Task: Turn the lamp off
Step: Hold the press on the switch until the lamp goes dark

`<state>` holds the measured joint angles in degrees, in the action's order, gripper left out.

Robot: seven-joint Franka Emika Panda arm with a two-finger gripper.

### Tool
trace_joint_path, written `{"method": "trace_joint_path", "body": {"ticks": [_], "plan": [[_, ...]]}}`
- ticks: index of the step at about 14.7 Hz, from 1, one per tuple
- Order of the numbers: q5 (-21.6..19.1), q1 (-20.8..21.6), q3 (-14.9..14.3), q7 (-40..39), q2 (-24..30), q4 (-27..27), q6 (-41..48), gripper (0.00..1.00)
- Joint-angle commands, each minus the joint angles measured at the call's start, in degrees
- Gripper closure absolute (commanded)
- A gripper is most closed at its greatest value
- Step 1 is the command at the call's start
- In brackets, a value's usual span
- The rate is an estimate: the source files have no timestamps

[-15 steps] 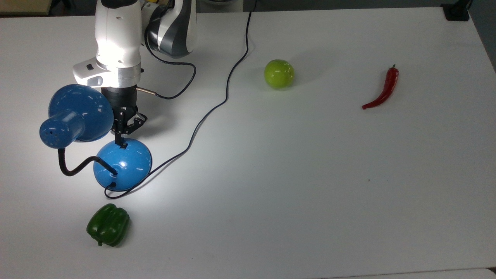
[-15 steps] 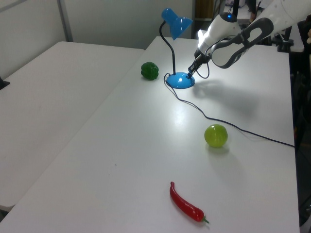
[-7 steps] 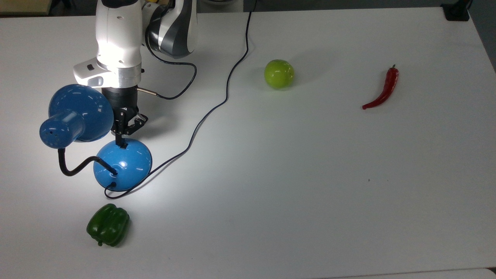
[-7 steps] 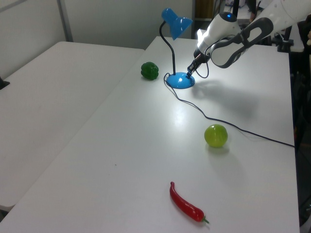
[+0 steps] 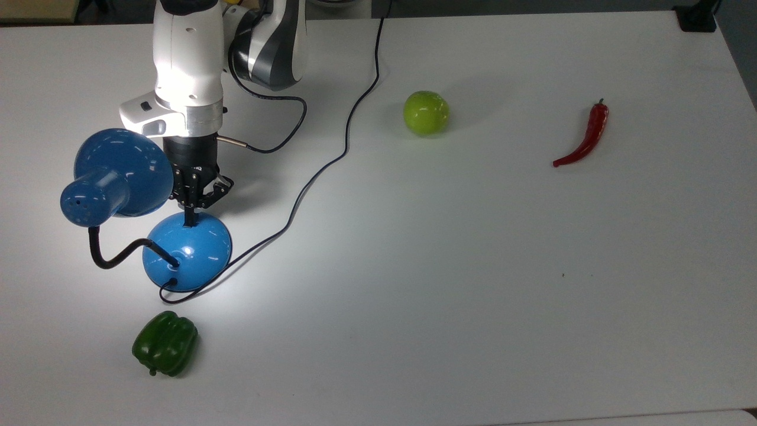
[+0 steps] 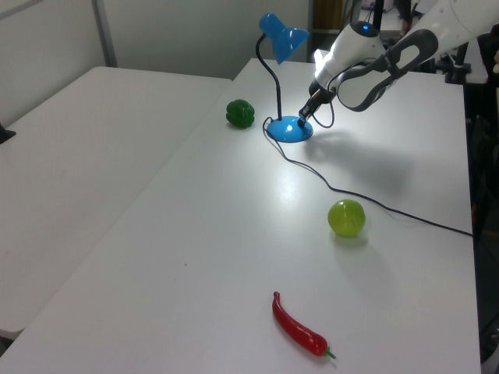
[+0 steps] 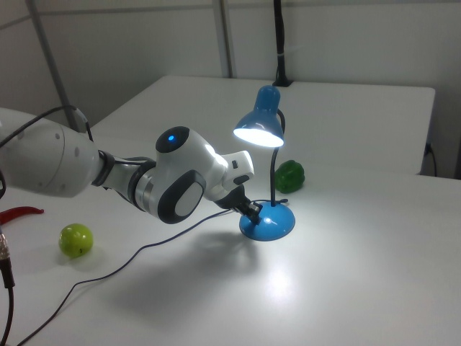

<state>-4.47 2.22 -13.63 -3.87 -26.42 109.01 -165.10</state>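
Observation:
The blue lamp stands at the top view's left, its domed base [image 5: 188, 251] on the table and its cone shade [image 5: 115, 174] held up by a black gooseneck [image 5: 112, 258]. In the right view the shade [image 7: 261, 124] glows and casts a bright patch on the table. My gripper [image 5: 190, 222] is shut, its fingertips pressed together and pointing down onto the upper edge of the base, where the switch sits beneath them. The left view has the gripper [image 6: 302, 119] at the base [image 6: 290, 129]. In the right view, the gripper [image 7: 255, 210] touches the base [image 7: 268, 222].
The lamp's black cord [image 5: 331, 163] snakes from the base toward the table's far edge. A green bell pepper [image 5: 165, 344] lies just below the base in the top view. A green apple [image 5: 426, 112] and a red chilli [image 5: 585, 136] lie farther to the top view's right.
My arm and gripper have shifted slightly to the top view's right, with the fingertips staying on the base's upper edge. The lamp still shines.

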Motion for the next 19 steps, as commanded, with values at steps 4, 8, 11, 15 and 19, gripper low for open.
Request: {"method": "trace_joint_path", "body": {"ticks": [4, 8, 11, 15, 19], "plan": [[-0.10, -1.17, 0.97, 0.35, 0.49, 1.03, -1.10, 1.00], [-0.10, -1.34, 0.97, 0.35, 0.75, 1.65, -1.10, 1.00], [-0.01, -1.61, 0.97, 0.35, 0.75, 1.65, -1.10, 1.00], [-0.01, -1.87, 0.97, 0.09, 0.58, 1.82, -1.01, 1.00], [-0.01, -2.13, 0.97, -0.17, 0.58, 2.79, -0.84, 1.00]]}}
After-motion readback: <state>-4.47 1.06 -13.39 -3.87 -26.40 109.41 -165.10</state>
